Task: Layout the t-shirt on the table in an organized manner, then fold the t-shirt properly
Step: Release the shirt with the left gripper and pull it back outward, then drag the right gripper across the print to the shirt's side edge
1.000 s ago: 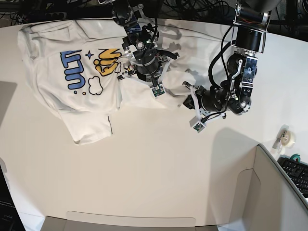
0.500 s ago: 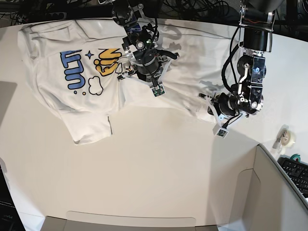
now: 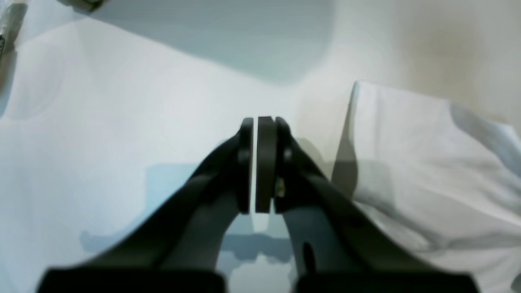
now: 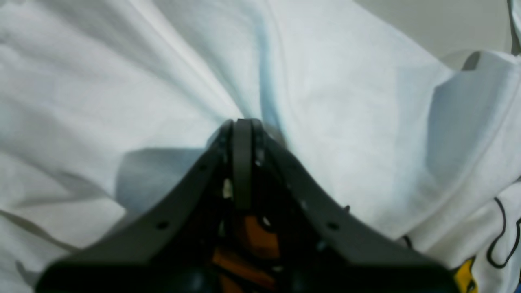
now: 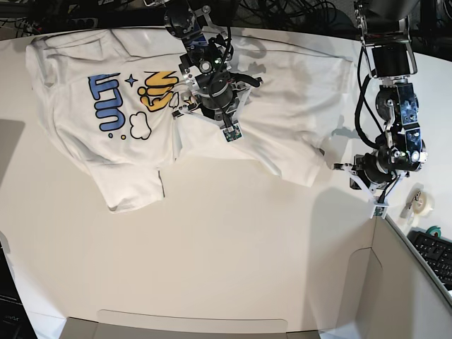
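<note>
Both pincers are clenched. Left gripper [image 3: 260,122] hangs over bare table [image 5: 226,254], its pads pressed together on nothing, just beside a loose corner of the t-shirt [image 5: 106,141], apart from it. Right gripper [image 4: 243,122] is held above the table at the white cloth mid-shirt; whether it pinches a fold, I cannot tell. The shirt lies spread along the table's far edge, its long axis running across the base view, printed lettering toward that view's left, plain rumpled cloth reaching right.
</note>
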